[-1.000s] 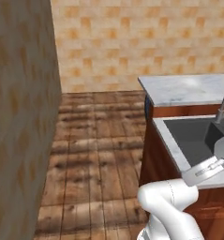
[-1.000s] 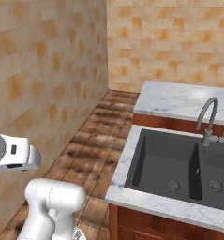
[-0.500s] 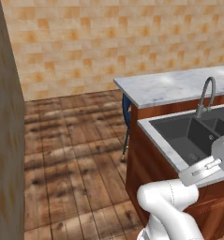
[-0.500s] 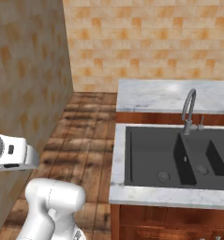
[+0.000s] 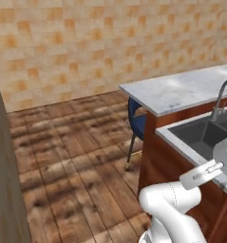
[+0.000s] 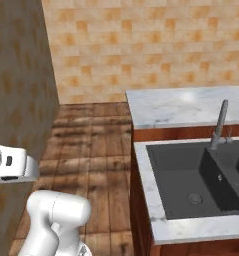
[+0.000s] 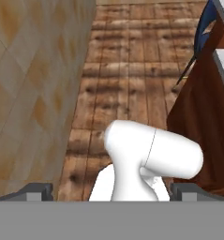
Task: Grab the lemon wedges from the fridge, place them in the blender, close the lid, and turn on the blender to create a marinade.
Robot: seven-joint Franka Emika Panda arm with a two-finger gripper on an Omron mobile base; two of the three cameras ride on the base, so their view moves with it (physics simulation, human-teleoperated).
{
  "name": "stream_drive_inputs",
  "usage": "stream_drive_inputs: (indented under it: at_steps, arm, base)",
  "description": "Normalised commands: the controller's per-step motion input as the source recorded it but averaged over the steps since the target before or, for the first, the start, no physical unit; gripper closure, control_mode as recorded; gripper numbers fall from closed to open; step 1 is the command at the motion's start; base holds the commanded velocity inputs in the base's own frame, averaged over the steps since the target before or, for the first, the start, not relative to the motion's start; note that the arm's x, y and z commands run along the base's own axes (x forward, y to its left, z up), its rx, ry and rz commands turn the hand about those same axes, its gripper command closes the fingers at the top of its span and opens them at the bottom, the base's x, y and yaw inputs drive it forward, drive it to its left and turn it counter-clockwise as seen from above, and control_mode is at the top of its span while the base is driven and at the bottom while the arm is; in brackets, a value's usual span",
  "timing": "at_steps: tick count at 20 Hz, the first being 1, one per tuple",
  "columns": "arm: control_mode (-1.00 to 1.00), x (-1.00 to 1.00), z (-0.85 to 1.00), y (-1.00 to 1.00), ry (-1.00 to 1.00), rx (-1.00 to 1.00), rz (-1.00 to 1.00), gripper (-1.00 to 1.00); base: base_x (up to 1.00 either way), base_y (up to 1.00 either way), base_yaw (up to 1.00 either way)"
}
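- We look over a wooden floor [image 5: 72, 156] toward a tiled wall [image 5: 86, 47].
- A marble counter [image 6: 176, 105] runs along our right, holding a dark sink [image 6: 191, 180] with a tall tap [image 6: 220, 122].
- A blue chair [image 5: 136, 121] tucks under the counter's end.
- Our hand [image 7: 111, 191] points down at the floor; its two tips stand wide apart with nothing between them.
- We cannot say where the fridge, lemon wedges, blender or lid are from here.
- We judge the task barely begun: reaching the fridge, fetching, loading, closing the lid and switching on all remain.
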Motion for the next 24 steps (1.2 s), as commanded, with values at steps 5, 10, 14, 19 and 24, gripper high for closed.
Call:
stream_drive_inputs:
  at_steps: [5,10,14,19,24]
  arm:
    - [1.00,0.00,0.00,0.00,0.00,0.00,0.00,-1.00]
    - [1.00,0.00,0.00,0.00,0.00,0.00,0.00,-1.00]
    - [1.00,0.00,0.00,0.00,0.00,0.00,0.00,-1.00]
    - [1.00,0.00,0.00,0.00,0.00,0.00,0.00,-1.00]
    - [1.00,0.00,0.00,0.00,0.00,0.00,0.00,-1.00]
  base:
    - [1.00,0.90,0.00]
    - [1.00,0.70,-0.13]
    - [1.00,0.70,-0.40]
    - [1.00,0.71,-0.49]
    - [1.00,0.83,-0.49]
